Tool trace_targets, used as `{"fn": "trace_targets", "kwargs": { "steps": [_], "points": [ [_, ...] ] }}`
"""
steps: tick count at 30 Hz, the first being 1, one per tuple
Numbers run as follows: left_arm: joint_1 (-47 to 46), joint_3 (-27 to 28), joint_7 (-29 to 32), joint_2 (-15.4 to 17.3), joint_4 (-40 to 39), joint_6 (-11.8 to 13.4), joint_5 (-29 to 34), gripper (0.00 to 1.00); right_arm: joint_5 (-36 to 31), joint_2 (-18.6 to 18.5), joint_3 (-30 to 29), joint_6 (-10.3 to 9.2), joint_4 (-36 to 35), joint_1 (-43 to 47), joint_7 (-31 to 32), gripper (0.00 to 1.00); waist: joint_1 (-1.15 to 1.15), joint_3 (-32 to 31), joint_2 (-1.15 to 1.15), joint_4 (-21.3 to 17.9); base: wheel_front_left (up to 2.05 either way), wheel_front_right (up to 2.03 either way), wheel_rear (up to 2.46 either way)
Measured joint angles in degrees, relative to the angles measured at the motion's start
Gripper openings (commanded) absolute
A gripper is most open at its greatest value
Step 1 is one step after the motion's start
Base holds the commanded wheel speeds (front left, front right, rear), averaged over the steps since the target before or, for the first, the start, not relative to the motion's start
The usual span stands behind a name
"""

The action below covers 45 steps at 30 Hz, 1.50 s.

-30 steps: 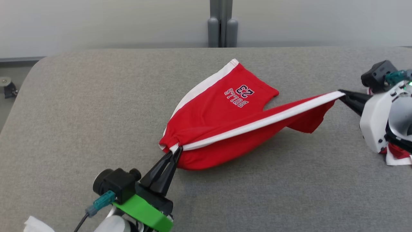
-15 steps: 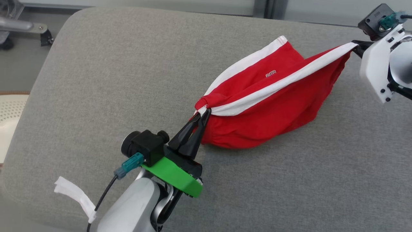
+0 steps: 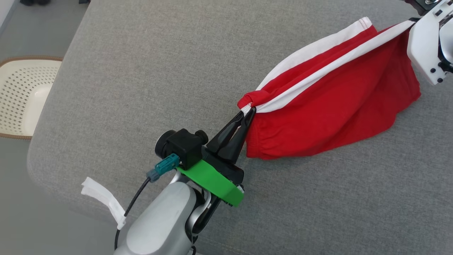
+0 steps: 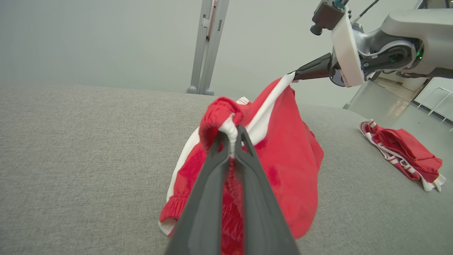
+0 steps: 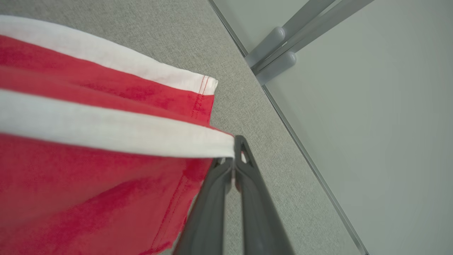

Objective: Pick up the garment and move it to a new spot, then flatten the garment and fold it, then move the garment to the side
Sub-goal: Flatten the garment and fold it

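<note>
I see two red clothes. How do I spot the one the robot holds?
Look at the wide grey cloth-covered table. Lifted over it are red shorts with white side stripes, pinched at two ends by the left gripper and right gripper. The other crumpled red-and-white garment lies alone, untouched.

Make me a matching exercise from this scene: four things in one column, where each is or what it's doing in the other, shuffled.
1 left gripper
2 right gripper
3 cream basket
4 crumpled red garment

A on the floor
B pinching the striped hem corner of the shorts
C loose on the table
D pinching the shorts' waistband

Pairs: 1-D, 2-B, 3-A, 4-C
</note>
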Motion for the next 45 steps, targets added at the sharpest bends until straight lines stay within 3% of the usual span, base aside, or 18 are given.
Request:
{"fn": "trace_targets", "kwargs": {
  "steps": [17, 18, 19, 20, 23, 32, 45],
  "points": [
    [-3.93, -0.09, -0.01, -1.24, -0.10, 0.00, -0.16, 0.02, 0.25, 2.14, 2.01, 0.00, 4.85, -5.86, -2.74, 0.00, 0.00, 7.44, 0.00, 3.41, 0.00, 0.00, 0.00],
    [-4.22, -0.18, 0.00, -1.25, 0.12, 0.00, -0.19, 0.35, 0.18, 2.15, 2.01, 0.00, 4.92, -5.92, -2.72, 0.00, 0.00, 7.77, 0.00, 3.50, 0.00, 0.00, 0.00],
    [-4.51, -0.26, 0.00, -1.26, 0.36, 0.00, -0.25, 0.98, -0.15, 2.15, 2.02, 0.00, 4.94, -5.92, -2.49, 0.11, 0.01, 8.14, 0.00, 3.59, 0.00, 0.00, 0.00],
    [-4.82, -0.55, -0.01, -1.27, 0.88, 0.00, -0.58, 1.00, -0.93, 2.15, 2.04, 0.00, 4.92, -5.88, -2.13, 1.00, 0.01, 8.45, 0.00, 3.66, 0.00, 0.00, 0.00],
    [-5.34, -0.54, 0.00, -1.30, 1.74, 0.00, -1.27, 1.00, -1.96, 2.23, 2.05, -0.01, 5.33, -5.83, -1.58, 1.00, 0.00, 9.10, 0.00, 3.67, 0.00, 0.00, 0.00],
    [-5.58, 2.38, -0.01, -1.36, 2.30, 0.00, -0.26, 1.00, -2.09, 5.04, 1.92, 0.00, 12.59, -6.25, -9.44, 1.00, 0.01, 8.38, 0.00, 2.10, 0.00, 0.00, 0.00],
    [3.51, 17.44, -0.01, 0.29, 1.85, 0.01, 4.13, 1.00, 5.02, 15.62, -7.86, -0.01, 21.27, 3.92, -33.08, 1.00, 0.00, 0.76, 0.00, -2.53, 0.00, 0.00, 0.00]
  ]
}}
